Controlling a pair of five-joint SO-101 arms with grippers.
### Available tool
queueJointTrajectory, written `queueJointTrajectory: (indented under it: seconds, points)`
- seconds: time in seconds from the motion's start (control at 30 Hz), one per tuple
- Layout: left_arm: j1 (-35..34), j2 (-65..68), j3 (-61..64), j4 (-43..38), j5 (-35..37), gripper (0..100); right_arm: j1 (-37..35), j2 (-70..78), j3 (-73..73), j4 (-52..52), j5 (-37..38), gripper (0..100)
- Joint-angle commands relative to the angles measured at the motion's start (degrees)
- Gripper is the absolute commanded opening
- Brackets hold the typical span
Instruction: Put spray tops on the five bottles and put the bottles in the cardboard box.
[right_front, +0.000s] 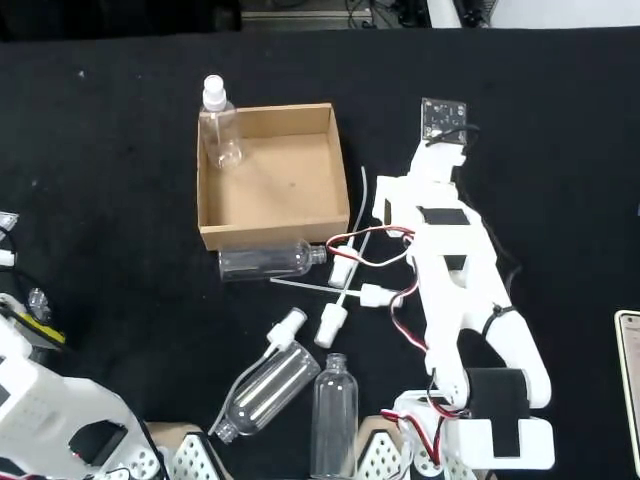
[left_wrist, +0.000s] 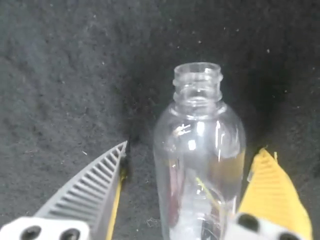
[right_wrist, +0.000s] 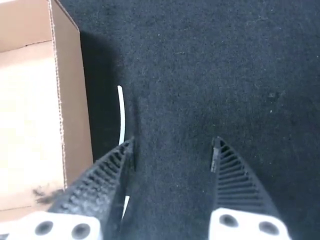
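The cardboard box (right_front: 268, 212) (right_wrist: 30, 125) stands open at the back, with one capped bottle (right_front: 219, 128) upright in its far left corner. Three uncapped bottles lie in front: one (right_front: 265, 262) along the box's near wall, one (right_front: 262, 392) lying diagonally, one (right_front: 335, 412) beside it. Several loose spray tops (right_front: 372, 295) are scattered between them. My left gripper (left_wrist: 192, 150) stands open at the table's left edge (right_front: 30, 320). An uncapped bottle (left_wrist: 200, 160) sits between its fingers, with a gap showing on the grey finger's (left_wrist: 95, 190) side. My right gripper (right_front: 385, 205) (right_wrist: 172, 145) is open and empty over the cloth just right of the box.
A thin white dip tube (right_wrist: 121, 115) (right_front: 363, 190) lies between the box and the right gripper. Red and white cables (right_front: 375, 240) trail off the right arm over the spray tops. Black cloth (right_front: 520, 130) covers the table, bare at the far right.
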Motion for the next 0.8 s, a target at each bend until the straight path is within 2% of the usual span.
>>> queueJointTrajectory:
  seconds: [0.0, 0.17, 0.33, 0.43, 0.53, 0.63, 0.77]
  points:
    - [0.66, -1.05, -0.04, 0.26, 1.49, 30, 0.97, -3.38, -0.40, -1.05, 0.00, 21.1]
    - [0.40, -1.14, 2.07, 0.35, 1.49, 11, 0.97, -3.38, -0.40, -1.05, -0.09, 21.1]
    - [0.48, -3.87, 2.24, 0.35, 3.96, 8, 0.97, -3.38, -0.40, -1.05, -0.26, 21.1]
    - [2.42, -9.41, 2.15, 0.18, 11.96, 8, 1.23, -3.91, -0.31, -0.79, -0.26, 21.1]
    - [5.41, -17.23, 3.56, 0.26, 23.91, 8, 1.23, -3.91, -0.31, -0.70, -0.09, 21.1]
    - [9.54, -25.05, 8.22, -0.35, 36.92, 8, 1.32, -4.00, -0.40, -0.62, -0.09, 21.1]
    - [18.15, -32.09, 13.23, -0.44, 48.62, 8, 1.23, -6.81, -0.48, 2.73, -0.09, 21.1]
